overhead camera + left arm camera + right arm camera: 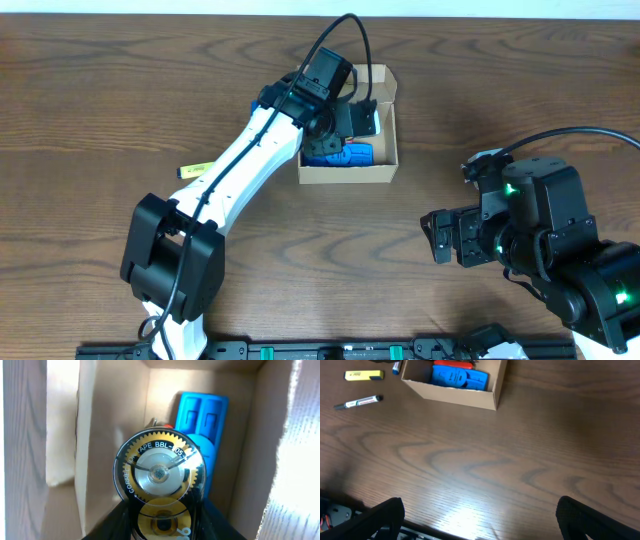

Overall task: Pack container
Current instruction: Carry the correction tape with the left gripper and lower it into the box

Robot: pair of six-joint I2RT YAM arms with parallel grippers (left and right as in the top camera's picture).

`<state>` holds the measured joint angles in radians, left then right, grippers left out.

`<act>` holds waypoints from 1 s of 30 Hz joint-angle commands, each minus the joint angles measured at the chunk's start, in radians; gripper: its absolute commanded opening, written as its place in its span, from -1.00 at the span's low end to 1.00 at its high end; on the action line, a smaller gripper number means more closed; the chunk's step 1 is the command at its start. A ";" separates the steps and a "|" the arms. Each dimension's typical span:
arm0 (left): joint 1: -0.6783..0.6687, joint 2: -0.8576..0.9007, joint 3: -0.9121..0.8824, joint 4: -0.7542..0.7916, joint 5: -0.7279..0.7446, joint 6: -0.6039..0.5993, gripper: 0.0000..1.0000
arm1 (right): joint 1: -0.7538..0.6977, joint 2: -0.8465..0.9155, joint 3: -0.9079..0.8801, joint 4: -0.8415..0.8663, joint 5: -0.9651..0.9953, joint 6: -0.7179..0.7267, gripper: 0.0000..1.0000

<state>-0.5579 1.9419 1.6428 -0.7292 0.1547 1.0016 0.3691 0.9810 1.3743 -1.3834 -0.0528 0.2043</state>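
Note:
The container, a tan cardboard box [388, 150], stands open at the back centre of the table. It also shows in the right wrist view [455, 396] and in the left wrist view [112, 420]. A blue plastic item [345, 154] lies inside it [205, 415] [457, 377]. My left gripper [356, 118] is above the box and is shut on a clear correction tape dispenser with a yellow gear [159, 472]. My right gripper [440, 240] is open and empty above bare table, to the front right of the box; its jaws show in the right wrist view [480, 522].
A yellow highlighter [190, 171] [364, 375] lies left of the box. A black-and-white marker [359, 402] and the tip of a blue pen [396, 366] lie near it. Something red [456, 363] sits in the box behind the blue item.

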 commanded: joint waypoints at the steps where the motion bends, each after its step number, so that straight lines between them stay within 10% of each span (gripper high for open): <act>1: 0.002 0.040 0.008 -0.005 0.048 0.113 -0.66 | 0.010 -0.001 0.001 -0.001 0.003 0.008 0.99; 19: 0.032 0.188 0.008 0.071 0.048 0.129 -0.69 | 0.010 -0.001 0.001 -0.001 0.003 0.008 0.99; 24: 0.032 0.188 0.009 0.077 0.047 0.128 0.04 | 0.010 -0.001 0.001 -0.001 0.003 0.008 0.98; 30: 0.022 0.147 0.019 0.080 0.037 0.094 0.15 | 0.010 -0.001 0.001 -0.001 0.003 0.008 0.98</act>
<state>-0.5312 2.1151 1.6428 -0.6479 0.1841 1.1225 0.3691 0.9810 1.3743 -1.3834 -0.0525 0.2043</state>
